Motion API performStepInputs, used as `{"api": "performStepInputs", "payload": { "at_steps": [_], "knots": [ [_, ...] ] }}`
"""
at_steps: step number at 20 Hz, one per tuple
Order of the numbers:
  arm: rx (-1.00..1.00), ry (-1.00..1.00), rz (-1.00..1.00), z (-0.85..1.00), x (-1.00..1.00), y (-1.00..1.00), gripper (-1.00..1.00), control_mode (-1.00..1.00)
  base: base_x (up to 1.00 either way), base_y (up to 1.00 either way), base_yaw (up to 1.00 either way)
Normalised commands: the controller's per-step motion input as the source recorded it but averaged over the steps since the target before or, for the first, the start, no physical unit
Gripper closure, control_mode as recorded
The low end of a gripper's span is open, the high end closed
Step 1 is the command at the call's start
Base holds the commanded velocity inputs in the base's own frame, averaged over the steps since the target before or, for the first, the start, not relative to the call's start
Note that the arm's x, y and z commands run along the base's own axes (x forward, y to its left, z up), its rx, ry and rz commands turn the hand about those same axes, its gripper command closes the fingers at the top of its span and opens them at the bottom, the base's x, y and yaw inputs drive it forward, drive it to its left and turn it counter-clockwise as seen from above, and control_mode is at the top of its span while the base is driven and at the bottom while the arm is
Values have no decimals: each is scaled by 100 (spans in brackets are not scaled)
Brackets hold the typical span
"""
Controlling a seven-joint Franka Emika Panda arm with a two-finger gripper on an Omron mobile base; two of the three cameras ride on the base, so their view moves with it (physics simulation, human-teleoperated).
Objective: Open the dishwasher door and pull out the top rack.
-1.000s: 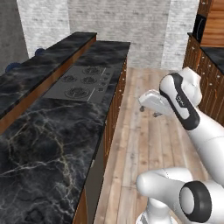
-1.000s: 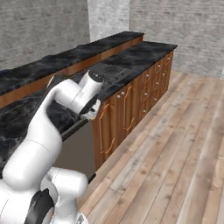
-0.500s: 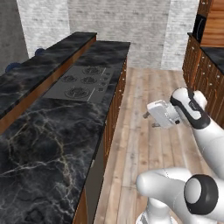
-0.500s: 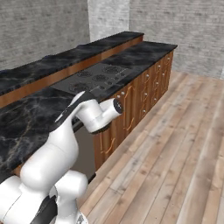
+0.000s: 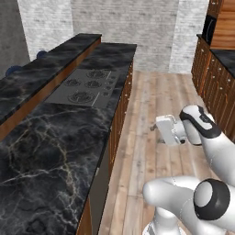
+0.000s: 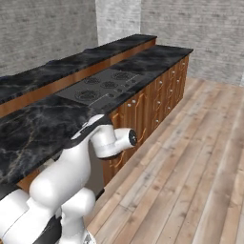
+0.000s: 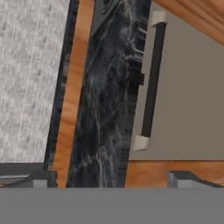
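A long black marble counter (image 6: pixel 57 119) is seen running from the lower left toward the upper middle of the frame, with a raised ledge (image 6: pixel 71 62) along its left side. A dark cooktop (image 6: pixel 102 86) is set into the counter near the centre. Reddish-brown cabinet doors (image 6: pixel 147 107) with small knobs are lined up beneath it. A wooden plank floor (image 6: pixel 190 176) is spread over the right half. A white arm (image 6: pixel 90 152) is raised at the lower left. A grey brick wall (image 6: pixel 200 28) is seen at the top.
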Motion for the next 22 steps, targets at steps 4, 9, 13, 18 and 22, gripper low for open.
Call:
{"api": "performStepInputs", "payload": {
  "at_steps": [4, 9, 13, 18, 22],
  "knots": [
    [16, 7, -12, -43, 3, 0, -100, -100, 0, 0, 0],
    [17, 8, -13, -34, 1, 0, -100, -100, 0, 0, 0],
    [15, 5, -12, -28, 0, 14, -100, -100, 0, 0, 0],
    [9, 1, -10, -20, 0, 17, -100, -100, 0, 0, 0],
    [2, 0, -7, -19, 7, 21, -100, -100, 0, 0, 0]
  ]
}}
